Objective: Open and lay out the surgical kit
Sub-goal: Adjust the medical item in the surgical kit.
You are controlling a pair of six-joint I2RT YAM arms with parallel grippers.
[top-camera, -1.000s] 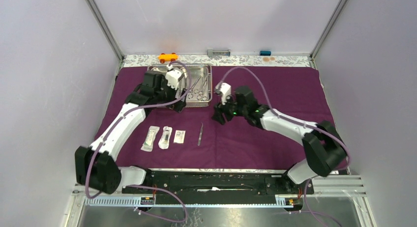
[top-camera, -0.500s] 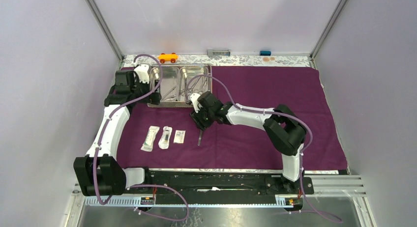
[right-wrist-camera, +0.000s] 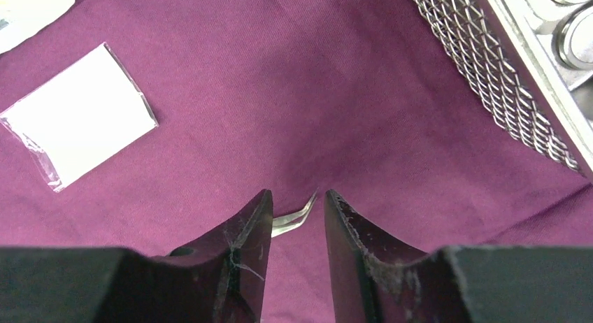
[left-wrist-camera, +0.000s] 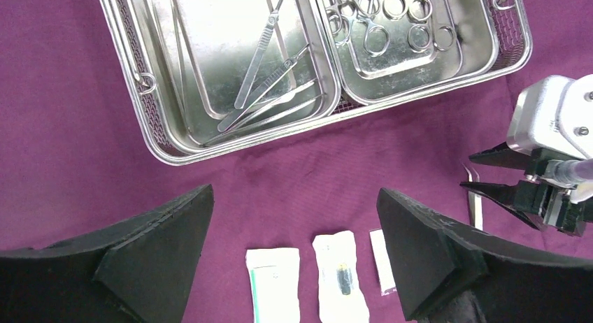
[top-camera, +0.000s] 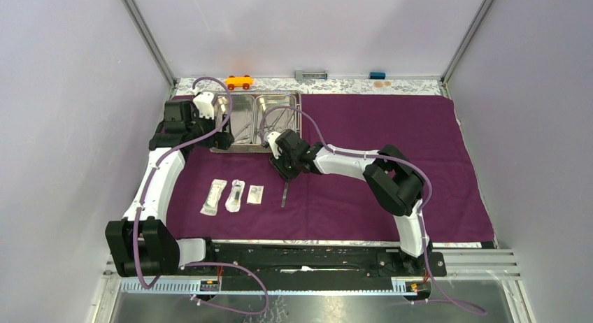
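On the dark purple cloth wrap [top-camera: 391, 138] spread over the bench [top-camera: 336, 86], just short of the steel tray's [top-camera: 256, 150] near rim: thin steel tweezers [top-camera: 284, 194]. Flat on the cloth, long axis near-to-far, bent tip toward the tray, blunt end toward the bench's near edge. Fourth in a row, right of three sealed packets [top-camera: 236, 195].

Directly over the tip end: right gripper [top-camera: 284, 173], pointed down. From its wrist view, fingers [right-wrist-camera: 241, 242] parted only narrowly, bent tip showing on the cloth in the gap. Looks clear of both fingers, nothing gripped; rest of the tweezers hidden beneath. Closing line roughly along the long axis, slightly skewed.

Well left of that: left gripper [left-wrist-camera: 294, 191], fingers spread wide, empty, hovering over cloth by the tray's near rim. Farther from the tweezers than the right, so the right arm's item.

Inside the tray, not laid out yet: scalpel handle [left-wrist-camera: 257, 57] plus slim instruments in the left compartment, ring-handled forceps [left-wrist-camera: 377, 22] in the right.

Judgement: layout partly done. Either straight down and close at the tip end, or straight up to leave the tweezers lying; cannot tell which. Risk either way: snagging the bent tip and skewing the row.
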